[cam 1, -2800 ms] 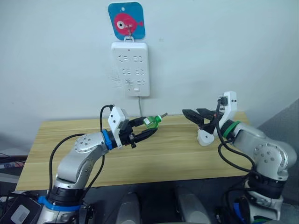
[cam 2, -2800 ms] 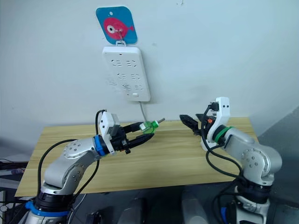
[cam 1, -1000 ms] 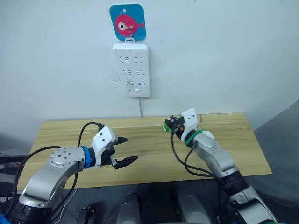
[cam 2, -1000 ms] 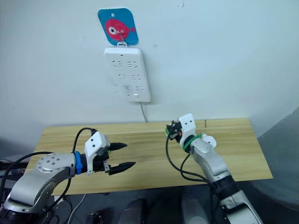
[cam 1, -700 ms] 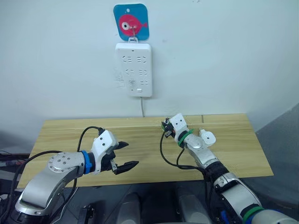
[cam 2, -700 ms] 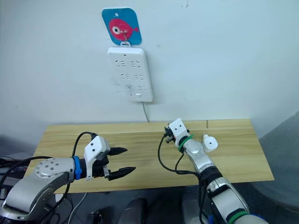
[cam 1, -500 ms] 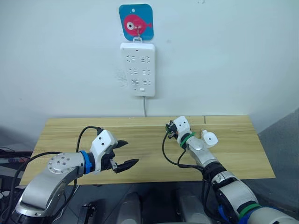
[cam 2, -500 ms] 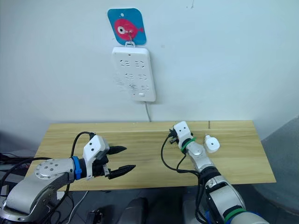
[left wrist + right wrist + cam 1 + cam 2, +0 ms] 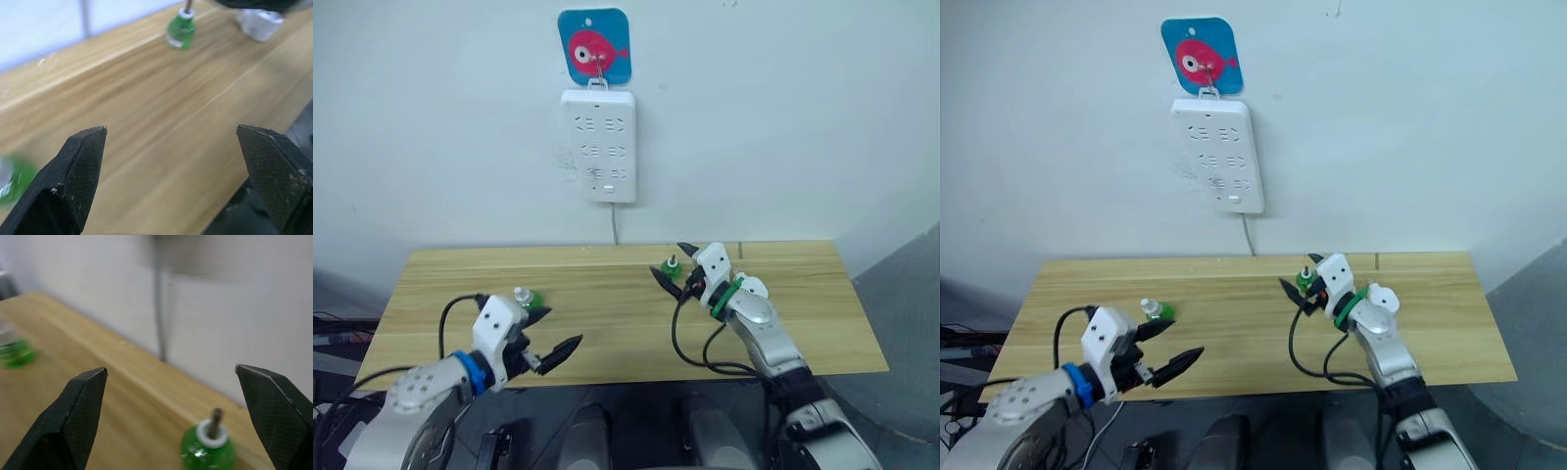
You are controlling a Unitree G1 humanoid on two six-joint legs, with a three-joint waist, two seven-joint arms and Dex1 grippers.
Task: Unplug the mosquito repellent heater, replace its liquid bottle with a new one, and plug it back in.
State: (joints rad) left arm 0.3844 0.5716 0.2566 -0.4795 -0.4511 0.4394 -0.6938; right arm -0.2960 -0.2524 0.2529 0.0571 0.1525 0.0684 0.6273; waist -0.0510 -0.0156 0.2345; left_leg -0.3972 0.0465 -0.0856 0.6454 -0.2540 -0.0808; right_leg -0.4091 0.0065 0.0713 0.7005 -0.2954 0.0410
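On the pale wooden table [image 9: 607, 323], stood upright the small green wick-topped liquid bottle [image 9: 672, 266], freed by the right gripper [image 9: 670, 260], fingers now apart. Left gripper [image 9: 561, 327] likewise spread, empty. Likely meant swapping in the capped green bottle [image 9: 522, 296] next.

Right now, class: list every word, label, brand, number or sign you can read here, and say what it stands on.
No readable text in these pictures.
Blue hook plate: a pink fish picture, no words.
White power strip: socket holes, no legible marking.
Two green bottles: any print is too small to read.

left hand [image 9: 551, 331]: fingers spread, empty | right hand [image 9: 672, 263]: fingers spread, empty
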